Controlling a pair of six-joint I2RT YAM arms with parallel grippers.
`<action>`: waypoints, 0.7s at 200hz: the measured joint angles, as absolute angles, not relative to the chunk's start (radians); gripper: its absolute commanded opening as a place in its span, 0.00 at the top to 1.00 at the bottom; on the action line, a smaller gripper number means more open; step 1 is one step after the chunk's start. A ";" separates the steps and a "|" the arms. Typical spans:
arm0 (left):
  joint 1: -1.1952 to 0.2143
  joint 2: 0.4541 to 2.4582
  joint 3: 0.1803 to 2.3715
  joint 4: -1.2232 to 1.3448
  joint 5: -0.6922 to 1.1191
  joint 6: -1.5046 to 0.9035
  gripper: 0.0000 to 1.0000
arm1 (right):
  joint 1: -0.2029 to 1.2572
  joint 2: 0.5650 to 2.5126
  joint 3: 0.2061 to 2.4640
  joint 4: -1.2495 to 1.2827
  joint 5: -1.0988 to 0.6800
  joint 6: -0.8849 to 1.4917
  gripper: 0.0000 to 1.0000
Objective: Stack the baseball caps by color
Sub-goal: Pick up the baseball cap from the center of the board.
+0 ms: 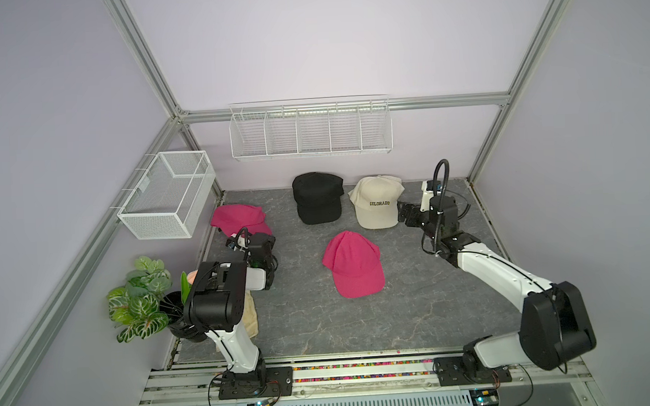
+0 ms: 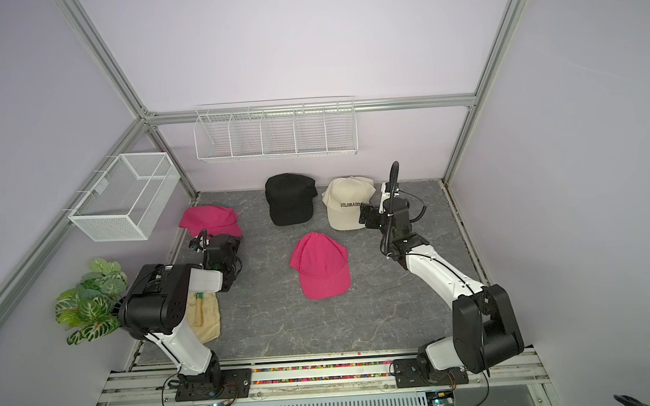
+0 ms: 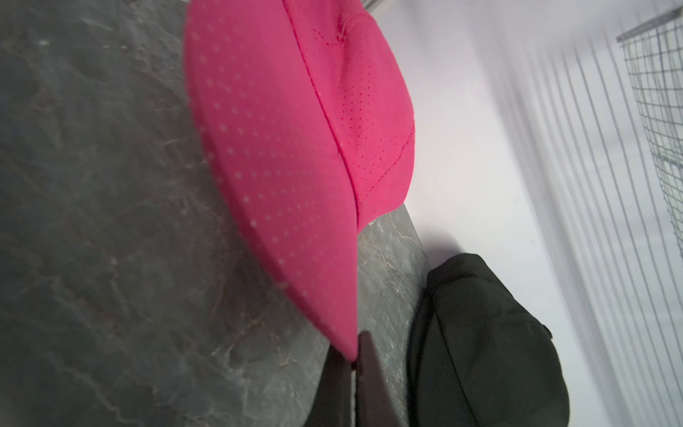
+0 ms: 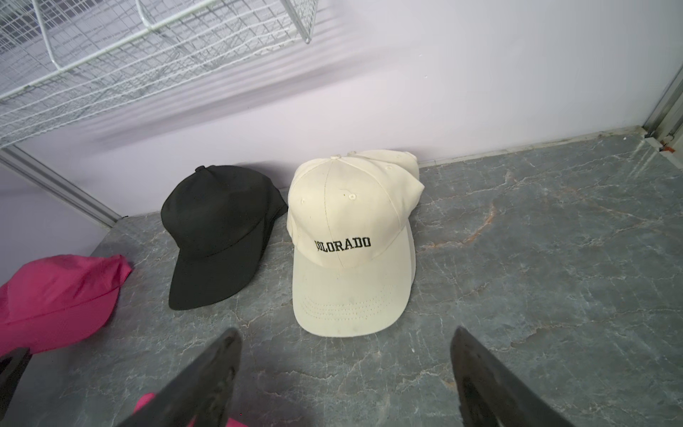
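The job looks most of the way done: the black pile (image 1: pixel 317 198) and the cream pile (image 1: pixel 376 209) sit side by side against the back wall, while the two pink caps lie well apart on the table (image 1: pixel 414 309). The far pink cap (image 1: pixel 237 219) is near the left wall and the middle pink cap (image 1: pixel 352 265) lies alone in the centre. What seems left is to bring one pink cap onto the other. The top views hide the left gripper (image 3: pixel 354 351) under its own wrist; only the left wrist view shows its fingers pressed together, pinching the brim edge of the far pink cap. The right wrist view shows the right gripper (image 4: pixel 343 369) with fingers spread wide and empty, just in front of the cream pile. It also reveals a second cream crown behind the top one. How many caps the black pile holds I cannot tell. Only a top view shows the beige bag (image 2: pixel 204 314) beneath the left arm.
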State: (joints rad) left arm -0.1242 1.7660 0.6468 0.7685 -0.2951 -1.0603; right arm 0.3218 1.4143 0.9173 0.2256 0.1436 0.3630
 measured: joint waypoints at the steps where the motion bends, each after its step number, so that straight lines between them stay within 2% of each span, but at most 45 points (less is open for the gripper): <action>1: -0.124 1.765 0.648 0.768 -0.294 -1.059 1.00 | 0.322 1.414 0.916 0.226 0.143 0.363 0.11; 51: -0.124 1.676 0.659 0.650 -0.146 -1.009 1.00 | 0.320 1.393 0.897 0.262 0.126 0.355 0.11; 140: -0.124 1.303 0.651 0.355 0.058 -0.867 1.00 | 0.309 1.386 0.867 0.288 0.121 0.408 0.11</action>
State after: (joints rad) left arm -0.1242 1.3029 0.6510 0.3550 0.0578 -0.8665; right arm 0.3092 1.3865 0.8665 0.2882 0.1207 0.4076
